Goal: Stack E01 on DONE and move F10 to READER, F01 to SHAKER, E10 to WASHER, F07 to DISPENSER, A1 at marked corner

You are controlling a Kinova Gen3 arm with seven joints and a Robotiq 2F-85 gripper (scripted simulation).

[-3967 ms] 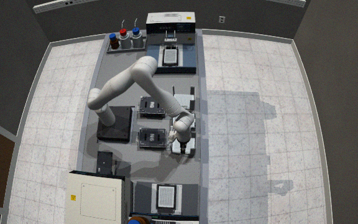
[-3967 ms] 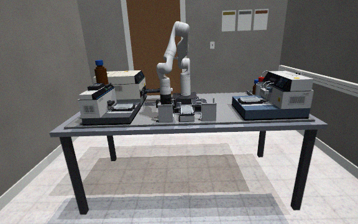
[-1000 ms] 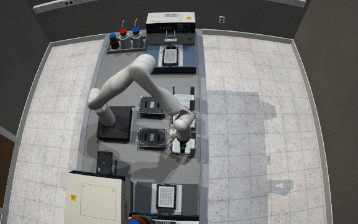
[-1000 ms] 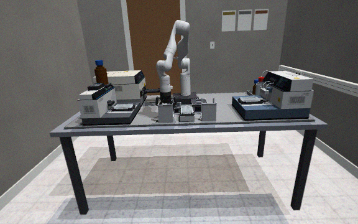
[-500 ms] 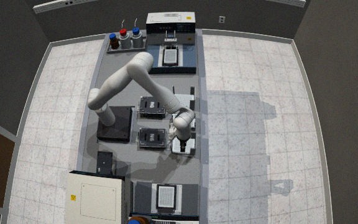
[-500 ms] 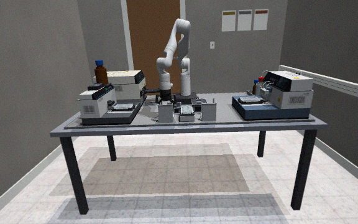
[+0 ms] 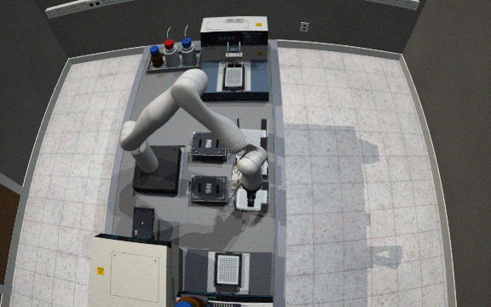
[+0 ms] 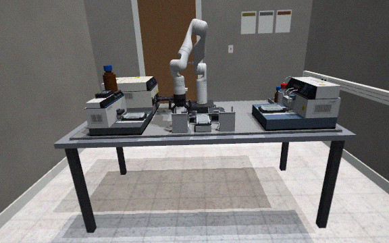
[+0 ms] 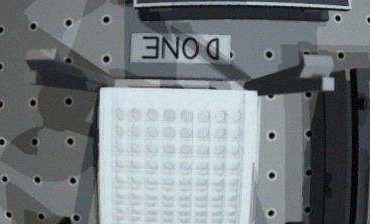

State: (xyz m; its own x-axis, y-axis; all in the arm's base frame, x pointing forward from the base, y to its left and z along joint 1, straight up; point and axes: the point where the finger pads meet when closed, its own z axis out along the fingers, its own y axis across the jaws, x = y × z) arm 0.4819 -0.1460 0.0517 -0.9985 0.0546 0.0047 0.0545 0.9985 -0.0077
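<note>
My gripper (image 7: 251,199) (image 8: 179,107) (image 9: 178,75) is open and points straight down over the DONE rack (image 8: 179,123). In the wrist view its two fingers spread wide to either side, above the far end of a white well plate (image 9: 178,155) (image 7: 262,197) that lies flat in the rack. Nothing is between the fingers. The DONE label (image 9: 180,48) is on the deck just beyond the plate. One plate (image 7: 233,77) (image 8: 271,108) sits on the blue instrument at one end of the deck. Another plate (image 7: 228,269) (image 8: 134,115) sits on the instrument at the other end.
The empty nests RG (image 7: 208,146) and N6 (image 7: 208,189) lie beside the arm. A second rack (image 8: 227,121) stands past a plate (image 8: 202,119) between the racks. A beige instrument (image 7: 130,273) with a dark tray (image 7: 143,223) is near the arm's base. Bottles (image 7: 171,52) stand at the deck corner.
</note>
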